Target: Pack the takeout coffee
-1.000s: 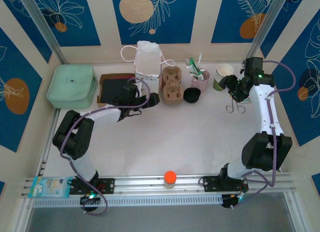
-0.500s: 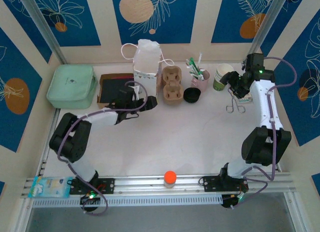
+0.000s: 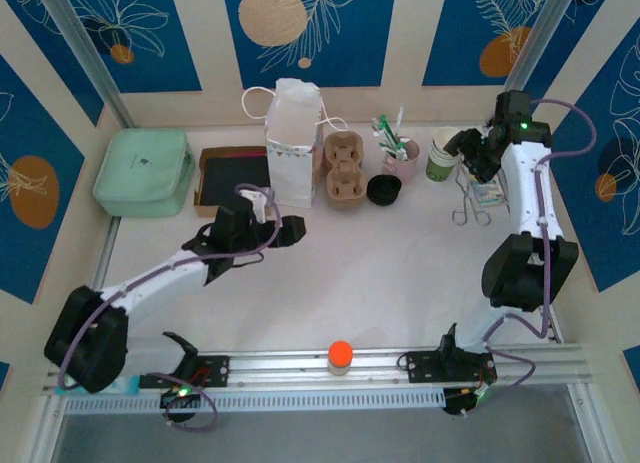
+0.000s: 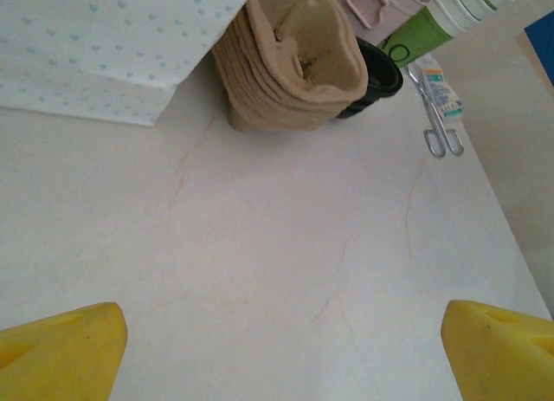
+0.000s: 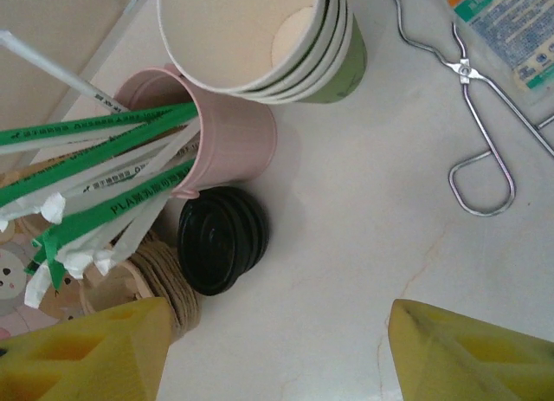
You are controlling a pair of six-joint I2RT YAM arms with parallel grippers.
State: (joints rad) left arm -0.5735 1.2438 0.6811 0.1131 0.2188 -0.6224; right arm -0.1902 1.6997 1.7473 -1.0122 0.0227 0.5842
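The takeout coffee looks not yet made up. I cannot place a lidded cup, and what would make 1 sits at the back right of the table: a nested stack of lidless cups, with a stack of black lids near it, just past the pink holder full of wrapped straws. The right gripper hovers above and just beside the cups. Its jaws are well apart with nothing between them, so the step in hand reads as reaching for 1 cup off the stack. The left gripper hangs over bare table in front of the white paper bag and the brown pulp carrier, its jaws spread wide and empty (drawing back from the bag toward the front of the table). The next move calls for bringing the right jaws down astride the top rim and lifting only that cup. The cups are nested tightly, so several could rise together. The wire tongs lie close on the other side.
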